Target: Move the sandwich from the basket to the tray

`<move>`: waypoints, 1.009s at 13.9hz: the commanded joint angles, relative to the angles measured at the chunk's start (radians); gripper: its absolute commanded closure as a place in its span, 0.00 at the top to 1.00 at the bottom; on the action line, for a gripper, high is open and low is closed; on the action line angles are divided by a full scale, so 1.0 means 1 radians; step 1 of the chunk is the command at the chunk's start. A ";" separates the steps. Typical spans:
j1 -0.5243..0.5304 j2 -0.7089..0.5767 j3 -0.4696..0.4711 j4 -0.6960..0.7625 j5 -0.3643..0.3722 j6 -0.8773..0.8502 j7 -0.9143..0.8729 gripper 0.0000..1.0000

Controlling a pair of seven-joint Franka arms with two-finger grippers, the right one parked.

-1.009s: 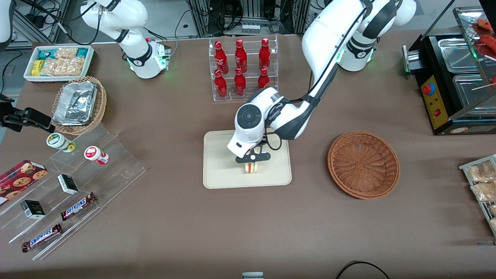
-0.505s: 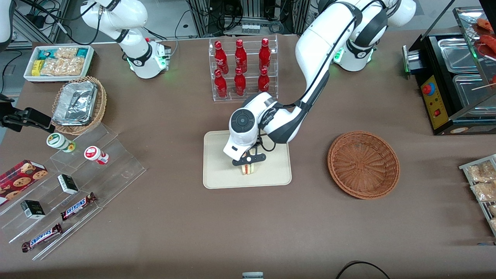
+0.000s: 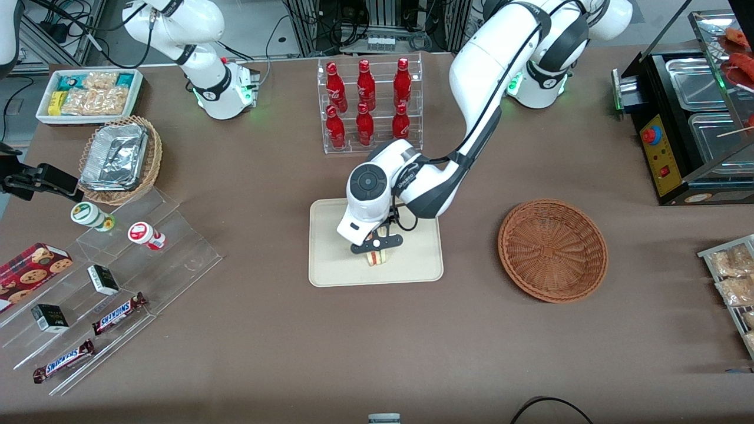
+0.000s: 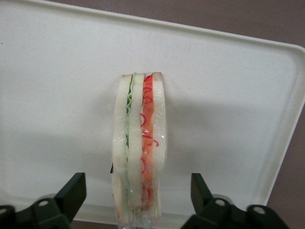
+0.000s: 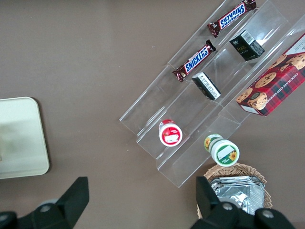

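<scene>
Gripper (image 3: 377,250) low over tray (image 3: 330,265), near the tray's middle, fingers (image 4: 71,193) spread wide, well clear of the bread on both sides, touching nothing. Sandwich (image 3: 377,257) on tray, standing on edge between the 2 fingers; in wrist view, sandwich (image 4: 139,148) upright, filling edge facing camera, green layer on one side, red on the other, clear wrap around it. Tray surface (image 4: 57,95) bare around the sandwich in wrist view. Gripper (image 4: 138,202) fingertips level with the sandwich's near end.

Basket (image 3: 552,250) on table toward the working arm's end, well apart from tray, nothing seen in it.

Rack of 6 red bottles (image 3: 368,103) farther from front camera than tray. Clear stepped display with Snickers bars (image 3: 118,312) and small cups toward the parked arm's end; tan wicker basket with foil containers (image 3: 121,159) and white bin of snack packets (image 3: 88,94) also at that end.
</scene>
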 commanded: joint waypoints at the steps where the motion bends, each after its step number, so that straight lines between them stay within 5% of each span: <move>1: -0.008 -0.055 0.018 0.022 -0.012 -0.085 -0.005 1.00; 8: 0.099 -0.193 0.035 0.013 0.001 -0.265 0.094 1.00; 14: 0.340 -0.460 0.035 -0.309 -0.002 -0.266 0.496 1.00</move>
